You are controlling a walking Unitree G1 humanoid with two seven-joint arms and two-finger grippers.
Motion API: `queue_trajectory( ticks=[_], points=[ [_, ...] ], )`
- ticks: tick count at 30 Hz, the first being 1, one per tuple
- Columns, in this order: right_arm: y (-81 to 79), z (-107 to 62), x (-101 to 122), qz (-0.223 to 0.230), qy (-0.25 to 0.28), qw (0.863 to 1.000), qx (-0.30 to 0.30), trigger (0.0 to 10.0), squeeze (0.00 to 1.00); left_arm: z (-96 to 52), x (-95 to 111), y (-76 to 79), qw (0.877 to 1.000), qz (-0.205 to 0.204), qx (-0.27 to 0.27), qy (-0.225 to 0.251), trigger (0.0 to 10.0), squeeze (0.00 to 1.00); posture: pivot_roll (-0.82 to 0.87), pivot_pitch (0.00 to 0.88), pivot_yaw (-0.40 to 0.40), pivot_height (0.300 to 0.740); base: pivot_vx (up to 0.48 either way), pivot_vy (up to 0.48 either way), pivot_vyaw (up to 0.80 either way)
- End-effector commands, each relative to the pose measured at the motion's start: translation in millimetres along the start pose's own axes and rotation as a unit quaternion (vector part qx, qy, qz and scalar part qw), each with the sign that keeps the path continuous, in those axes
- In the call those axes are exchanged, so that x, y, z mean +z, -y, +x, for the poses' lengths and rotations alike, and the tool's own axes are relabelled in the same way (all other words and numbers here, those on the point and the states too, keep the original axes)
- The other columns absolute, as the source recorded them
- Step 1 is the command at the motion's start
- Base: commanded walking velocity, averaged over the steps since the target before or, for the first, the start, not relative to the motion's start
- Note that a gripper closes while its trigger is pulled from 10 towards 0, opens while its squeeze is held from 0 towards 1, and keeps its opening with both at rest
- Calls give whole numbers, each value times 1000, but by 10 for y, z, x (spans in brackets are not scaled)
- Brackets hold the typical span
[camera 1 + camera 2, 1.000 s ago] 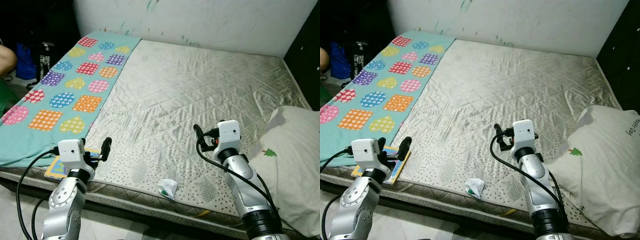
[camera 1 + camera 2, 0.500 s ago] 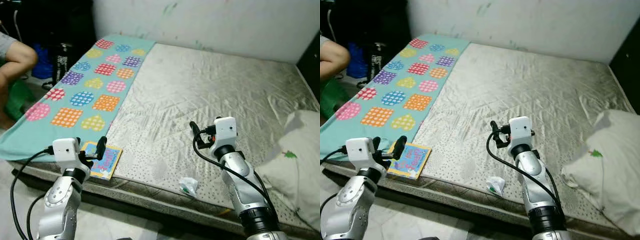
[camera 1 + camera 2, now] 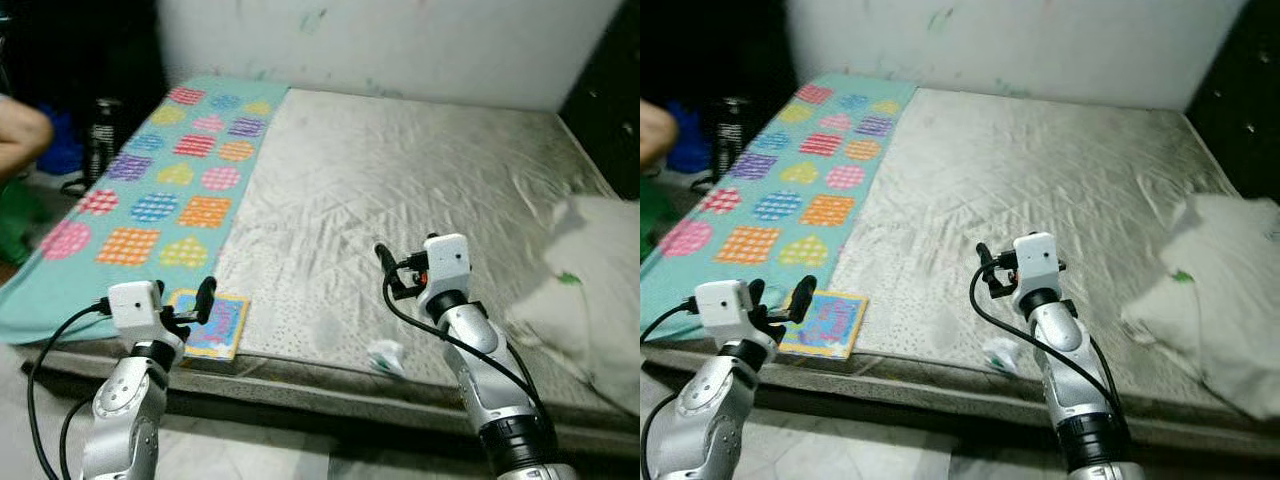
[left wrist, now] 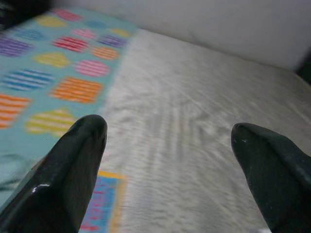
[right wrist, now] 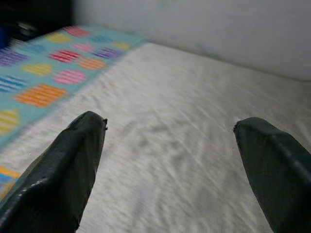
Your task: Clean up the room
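Your left gripper (image 4: 167, 145) and right gripper (image 5: 170, 145) hover over the quilted mattress (image 3: 400, 180), fingers spread wide, holding nothing. A flat square book (image 3: 212, 324) and crumpled wrapper (image 3: 385, 356) lie near the mattress's front edge.

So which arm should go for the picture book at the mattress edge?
Left, most likely. The left gripper hangs open right beside the picture book, while the right gripper, also open, is further along the mattress, nearer the crumpled wrapper.

Open mattress, clutter at its edges

Mattress (image 3: 400, 170) middle lies bare; a book (image 3: 212, 323) and crumpled, perhaps paper, scrap (image 3: 385, 355) sit at its near edge; pillow (image 3: 590, 290) blocks its right side.
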State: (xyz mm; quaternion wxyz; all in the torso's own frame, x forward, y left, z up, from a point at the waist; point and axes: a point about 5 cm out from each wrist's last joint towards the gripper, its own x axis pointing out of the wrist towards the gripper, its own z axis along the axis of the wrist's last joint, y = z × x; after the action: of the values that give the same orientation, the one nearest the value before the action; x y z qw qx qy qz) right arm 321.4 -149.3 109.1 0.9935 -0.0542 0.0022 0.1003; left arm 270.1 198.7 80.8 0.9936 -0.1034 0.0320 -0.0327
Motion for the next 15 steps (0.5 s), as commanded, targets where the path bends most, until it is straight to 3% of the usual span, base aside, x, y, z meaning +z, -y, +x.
queue_trajectory(
  ticks=[1,4,15],
  points=[
    [31,6,23,0,2,1000,-5,10000,0,-5,-9,-2,1000,0,-1,-3,10000,0,65,76,-33,740,0,0,0],
    [32,5,11,7,-3,1000,-6,10000,0,-7,-10,-3,1000,0,-1,-4,10000,0,65,76,-33,740,0,0,-204],
    [55,3,-10,7,-8,1000,-9,10000,0,-11,-17,-2,1000,3,-3,-6,10000,0,66,71,-31,740,0,0,-788]
  ],
)
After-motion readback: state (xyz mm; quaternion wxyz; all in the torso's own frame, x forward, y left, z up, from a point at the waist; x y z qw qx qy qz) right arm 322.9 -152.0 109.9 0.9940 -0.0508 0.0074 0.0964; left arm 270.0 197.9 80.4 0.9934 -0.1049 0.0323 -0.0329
